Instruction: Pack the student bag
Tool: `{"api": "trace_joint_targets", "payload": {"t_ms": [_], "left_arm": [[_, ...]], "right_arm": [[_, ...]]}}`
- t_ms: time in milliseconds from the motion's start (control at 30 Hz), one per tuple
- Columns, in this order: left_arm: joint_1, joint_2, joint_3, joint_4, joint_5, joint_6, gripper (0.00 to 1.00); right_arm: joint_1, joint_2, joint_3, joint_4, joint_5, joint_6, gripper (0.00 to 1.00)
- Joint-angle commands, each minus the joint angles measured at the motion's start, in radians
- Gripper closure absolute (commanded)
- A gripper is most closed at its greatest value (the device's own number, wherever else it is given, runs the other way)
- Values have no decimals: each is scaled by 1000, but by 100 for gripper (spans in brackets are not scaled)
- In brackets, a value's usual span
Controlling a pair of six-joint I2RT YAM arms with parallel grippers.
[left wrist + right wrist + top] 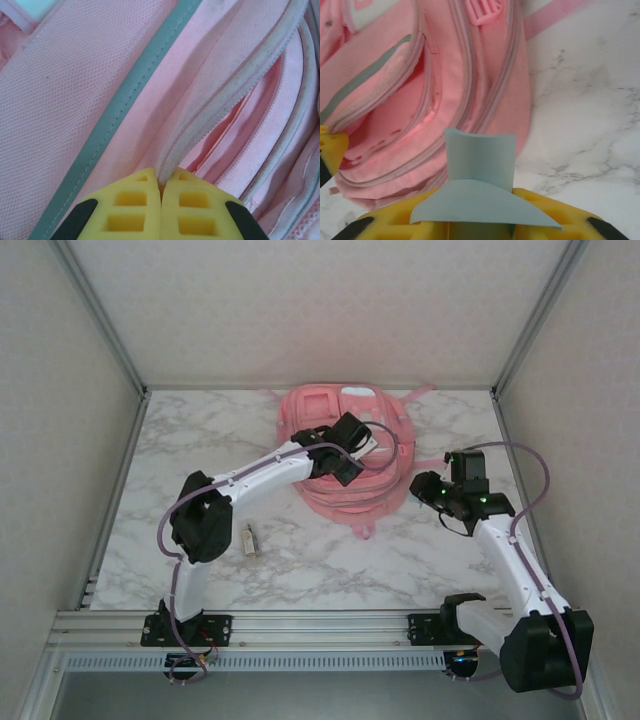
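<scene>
Two grippers shared one packing step: the left gripper (161, 184) was pinched tight on the zip edge (215, 110) of the large pink fabric backpack (325, 412) at the far middle of the desk (300, 560), while the right gripper (480, 225) clamped a pale blue bent card (480, 160) that, in my judgement, next needed sliding into the gaping pocket.

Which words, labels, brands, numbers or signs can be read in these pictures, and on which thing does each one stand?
None can be read.
The pale patches on the large pink fabric backpack are too blurred.
The light-blue paper sheet looks blank.
The small metallic object is too small.
</scene>
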Motion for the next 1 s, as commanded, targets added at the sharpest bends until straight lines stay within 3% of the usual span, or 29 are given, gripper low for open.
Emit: {"api": "trace_joint_targets", "payload": {"t_ms": [0,100,467,600,700,767,867,967], "left_arm": [[19,-23,51,-23,43,-92,100],[34,-29,69,-13,53,-158,100],[67,-2,145,11,131,-310,100],[69,-10,145,18,142,-319,100],[70,-14,147,19,141,-322,100],[73,-10,147,23,146,-329,100],[78,-12,147,26,158,-339,100],[79,-13,147,26,166,-341,100]], "right_arm": [[-2,30,-20,110,-78,85,66],[23,81,-37,242,-124,174,66],[166,343,59,460,-68,341,62],[183,395,69,557,-102,396,50],[191,398,83,558,-101,396,26],[191,391,83,550,-99,393,15],[191,373,67,540,-94,389,13],[193,360,33,566,-94,392,16]]}}
